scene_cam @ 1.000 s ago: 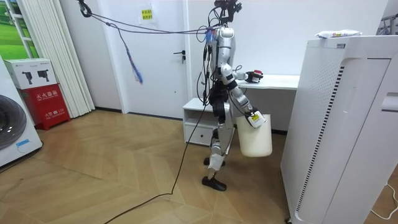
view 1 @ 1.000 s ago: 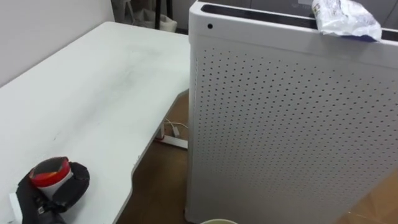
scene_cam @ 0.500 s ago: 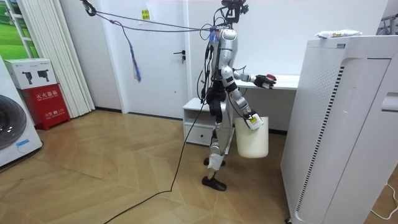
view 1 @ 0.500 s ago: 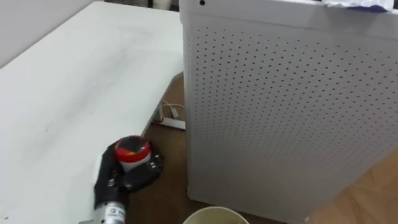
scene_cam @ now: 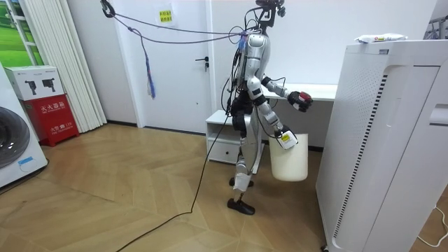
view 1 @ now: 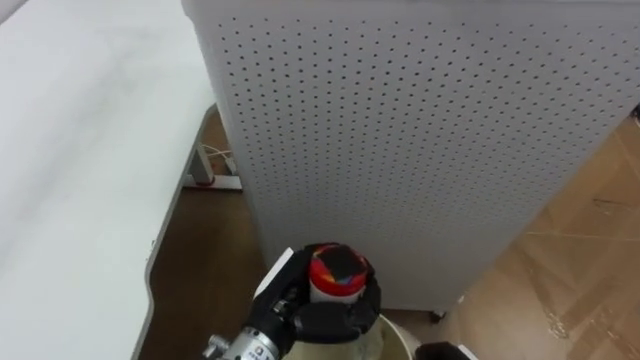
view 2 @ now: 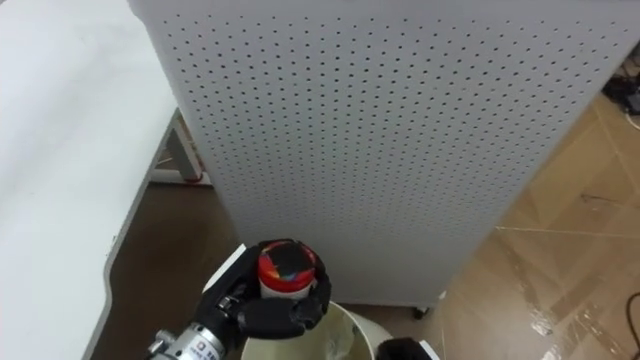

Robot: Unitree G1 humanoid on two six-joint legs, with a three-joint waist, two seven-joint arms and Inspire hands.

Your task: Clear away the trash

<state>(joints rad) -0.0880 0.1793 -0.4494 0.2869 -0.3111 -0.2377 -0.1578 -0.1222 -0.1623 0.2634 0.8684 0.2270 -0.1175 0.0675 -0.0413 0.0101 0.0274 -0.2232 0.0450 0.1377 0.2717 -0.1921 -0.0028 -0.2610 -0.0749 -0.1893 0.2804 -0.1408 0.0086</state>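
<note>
red-capped can (view 1: 335,274) in left hand (view 1: 333,318) moved off table (view 1: 80,150), now over bucket (scene_cam: 289,159).

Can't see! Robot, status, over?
Left robot hand gripping red-capped white can over white plastic bucket. Right robot hand carries bucket. Tall white perforated cabinet close ahead.

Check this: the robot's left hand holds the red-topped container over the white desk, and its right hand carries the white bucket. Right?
Not quite. The left hand holds the red-topped container over the white bucket, not the desk, as the right eye view shows. The right hand does carry the bucket.
</note>
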